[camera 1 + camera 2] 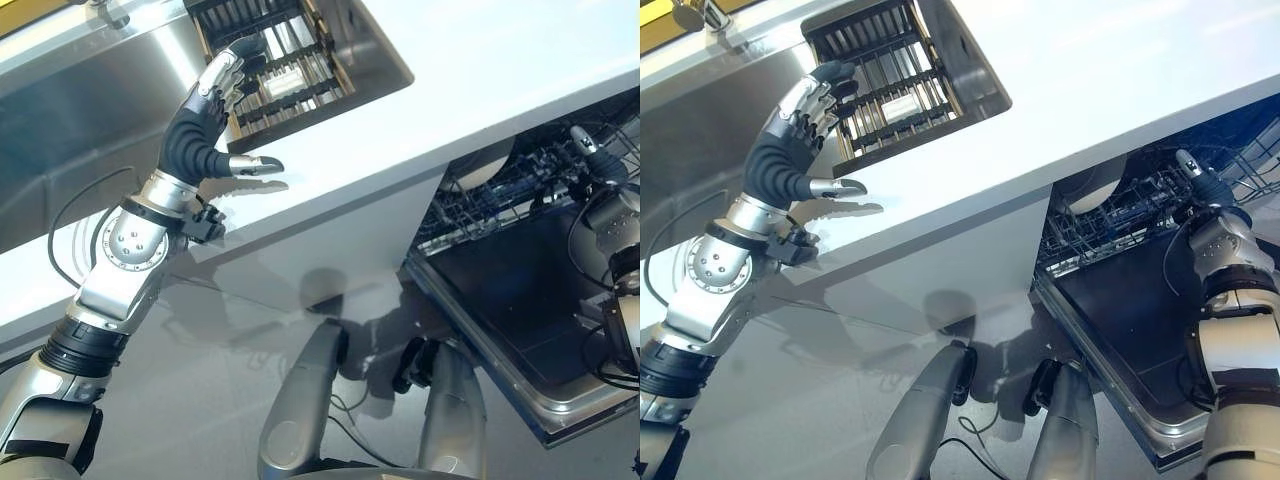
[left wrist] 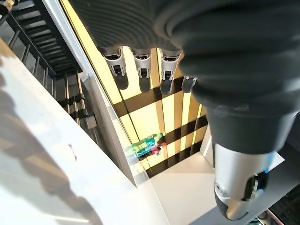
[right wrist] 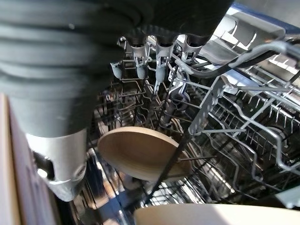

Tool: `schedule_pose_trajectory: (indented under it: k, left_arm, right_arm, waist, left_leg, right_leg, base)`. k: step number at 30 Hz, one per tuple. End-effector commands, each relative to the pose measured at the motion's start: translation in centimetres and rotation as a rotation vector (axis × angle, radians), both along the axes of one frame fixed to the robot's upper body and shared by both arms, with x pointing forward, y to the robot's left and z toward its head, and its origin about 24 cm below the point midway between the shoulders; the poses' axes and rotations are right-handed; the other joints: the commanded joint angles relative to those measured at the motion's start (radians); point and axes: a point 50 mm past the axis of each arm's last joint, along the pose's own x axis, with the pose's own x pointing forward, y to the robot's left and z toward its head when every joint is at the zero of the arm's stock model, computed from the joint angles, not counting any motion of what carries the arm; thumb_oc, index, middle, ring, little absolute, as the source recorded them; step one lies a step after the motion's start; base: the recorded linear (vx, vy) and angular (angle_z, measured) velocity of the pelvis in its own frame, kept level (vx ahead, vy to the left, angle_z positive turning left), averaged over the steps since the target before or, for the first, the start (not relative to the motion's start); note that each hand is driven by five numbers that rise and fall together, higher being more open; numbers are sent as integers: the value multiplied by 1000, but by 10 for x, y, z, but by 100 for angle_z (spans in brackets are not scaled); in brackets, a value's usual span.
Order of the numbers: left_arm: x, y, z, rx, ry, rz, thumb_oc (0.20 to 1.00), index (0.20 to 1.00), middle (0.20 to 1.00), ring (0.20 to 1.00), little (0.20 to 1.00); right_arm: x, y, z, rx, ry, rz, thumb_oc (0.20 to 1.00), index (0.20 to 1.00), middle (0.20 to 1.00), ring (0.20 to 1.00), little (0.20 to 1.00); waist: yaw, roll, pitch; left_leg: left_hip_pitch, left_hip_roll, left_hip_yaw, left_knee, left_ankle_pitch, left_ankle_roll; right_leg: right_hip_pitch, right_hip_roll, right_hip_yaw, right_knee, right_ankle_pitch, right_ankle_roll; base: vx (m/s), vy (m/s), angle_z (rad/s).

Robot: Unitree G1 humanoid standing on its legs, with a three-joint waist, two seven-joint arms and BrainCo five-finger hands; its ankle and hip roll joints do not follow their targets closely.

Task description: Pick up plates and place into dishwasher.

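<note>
1. Plates are seen in the wire dishwasher rack (image 3: 243, 117): a round tan plate (image 3: 140, 157) stands tilted among the tines, and the pale rim of a second plate (image 3: 211, 214) shows near it.
2. The right robot hand (image 3: 154, 65) is held over that rack with fingers straight and relaxed, nothing gripped.
3. The left robot hand (image 1: 215, 110) is raised over the white bench (image 1: 480, 70), fingers spread and empty, beside the black slatted drying rack (image 1: 285, 75) in the steel sink (image 1: 90, 110).
4. The dark dishwasher door (image 1: 520, 300) lies open below the bench.
</note>
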Motion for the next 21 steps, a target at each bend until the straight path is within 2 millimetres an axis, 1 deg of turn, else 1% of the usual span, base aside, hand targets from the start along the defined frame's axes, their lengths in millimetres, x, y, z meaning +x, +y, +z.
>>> schedule_pose_trajectory:
  k: [1, 2, 5, 7, 8, 9, 10, 13, 15, 17, 20, 21]
  left_arm:
    - [-1, 13, -17, -28, 44, 14, 1000, 1000, 1000, 1000, 1000]
    - [-1, 13, -16, -24, 41, 8, 1000, 1000, 1000, 1000, 1000]
    - [-2, 9, -13, -20, 16, -9, 1000, 1000, 1000, 1000, 1000]
    - [-2, 6, -10, -21, -4, -14, 1000, 1000, 1000, 1000, 1000]
    - [-2, 4, -9, -20, -8, -17, 1000, 1000, 1000, 1000, 1000]
    - [-2, 2, -8, -19, -8, -21, 1000, 1000, 1000, 1000, 1000]
    - [-1, 2, -10, -19, 0, -16, 1000, 1000, 1000, 1000, 1000]
    - [1, -3, -12, -22, 11, -18, 1000, 1000, 1000, 1000, 1000]
    - [-1, -5, -15, -27, 11, -16, 1000, 1000, 1000, 1000, 1000]
    - [-3, -5, -19, -44, 5, -6, 1000, 1000, 1000, 1000, 1000]
    - [-6, -5, -24, -62, -7, 0, 1000, 1000, 1000, 1000, 1000]
    - [-6, -6, -26, -63, -7, 1, 1000, 1000, 1000, 1000, 1000]
  right_arm:
    - [17, 35, 90, -85, -306, 95, 1000, 1000, 1000, 1000, 1000]
    - [16, 31, 85, -112, -267, 65, 1000, 1000, 1000, 1000, 1000]
    - [13, 22, 76, -163, -178, -22, 1000, 1000, 1000, 1000, 1000]
    - [7, 8, 63, -240, -80, -113, 1000, 1000, 1000, 1000, 1000]
    - [5, 3, 60, -275, -52, -152, 1000, 1000, 1000, 1000, 1000]
    - [1, -1, 59, -301, -40, -187, 1000, 1000, 1000, 1000, 1000]
    - [-4, -10, 53, -336, -8, -233, 1000, 1000, 1000, 1000, 1000]
    - [-17, -27, 39, -424, 53, -329, 1000, 1000, 1000, 1000, 1000]
    - [-25, -33, 31, -468, 85, -376, 1000, 1000, 1000, 1000, 1000]
    - [-35, -42, 18, -509, 112, -420, 1000, 1000, 1000, 1000, 1000]
    - [-49, -48, -8, -576, 170, -447, 1000, 1000, 1000, 1000, 1000]
    - [-52, -49, -14, -584, 179, -449, 1000, 1000, 1000, 1000, 1000]
  waist:
    - [31, -30, 5]
    - [30, -32, -1]
    - [24, -39, -5]
    - [10, -49, -9]
    - [7, -50, -10]
    - [3, -52, -6]
    - [-12, -58, -10]
    - [-38, -71, -11]
    - [-51, -79, -13]
    - [-73, -88, -13]
    - [-102, -101, -14]
    - [-108, -104, -14]
  left_leg:
    - [-8, -24, 100, -43, 2, 114]
    - [-1, -24, 98, -30, -28, 112]
    - [0, -19, 102, -23, -32, 111]
    - [10, -9, 110, -16, -45, 116]
    - [12, -6, 112, -9, -51, 116]
    - [6, -2, 119, -12, -30, 120]
    - [15, 8, 126, -5, -41, 121]
    - [31, 27, 143, 13, -60, 123]
    - [41, 35, 153, 16, -69, 127]
    - [59, 41, 163, 12, -75, 126]
    - [94, 54, 179, 4, -87, 128]
    - [101, 55, 181, 4, -90, 127]
  right_leg:
    - [5, 52, 50, 14, 4, -2]
    - [10, 56, 61, 24, -20, 10]
    - [13, 58, 65, 20, -15, 9]
    - [19, 64, 74, 17, -16, 6]
    - [21, 65, 77, 18, -17, 5]
    - [18, 59, 66, 8, 5, -8]
    - [24, 63, 72, 8, 1, -8]
    - [39, 70, 83, 2, 3, -8]
    - [47, 78, 91, -7, 6, -8]
    - [63, 89, 101, -21, 9, -8]
    - [96, 98, 114, -43, 11, -7]
    - [102, 101, 118, -45, 10, -7]
  base:
    - [-49, 19, 9]
    - [-63, 35, 7]
    - [-50, 64, 1]
    - [-79, 102, -3]
    - [-146, 109, -6]
    - [-138, 123, -7]
    - [-130, 129, -14]
    - [-46, 112, -16]
    - [-67, 92, -12]
    - [-70, 103, -10]
    - [-44, 93, -9]
    - [-7, 76, -10]
